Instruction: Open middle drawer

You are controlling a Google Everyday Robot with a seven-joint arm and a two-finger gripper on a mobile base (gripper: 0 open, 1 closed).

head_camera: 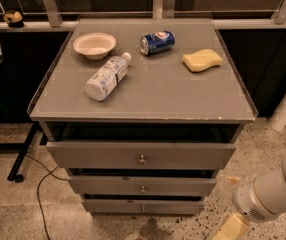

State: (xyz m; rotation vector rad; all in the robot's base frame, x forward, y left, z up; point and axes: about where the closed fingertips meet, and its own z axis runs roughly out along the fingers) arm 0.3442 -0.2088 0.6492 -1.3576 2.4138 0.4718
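Currently: middle drawer (183,186), grey, flat front, second of three in the cabinet (158,96), near face, appears shut. Handling: likely rigid and light, should slide straight out toward the near side. Only hold is the small round knob (142,188) at centre; smooth metal, probably slippery. Gripper (230,227): low at near right, well apart from knob; spread or pressed together, cannot tell.

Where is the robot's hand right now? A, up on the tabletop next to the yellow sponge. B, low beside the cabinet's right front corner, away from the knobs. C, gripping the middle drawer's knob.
B: the hand sits low at the lower right of the view, near the floor beside the cabinet, clearly apart from the middle drawer and its knob.
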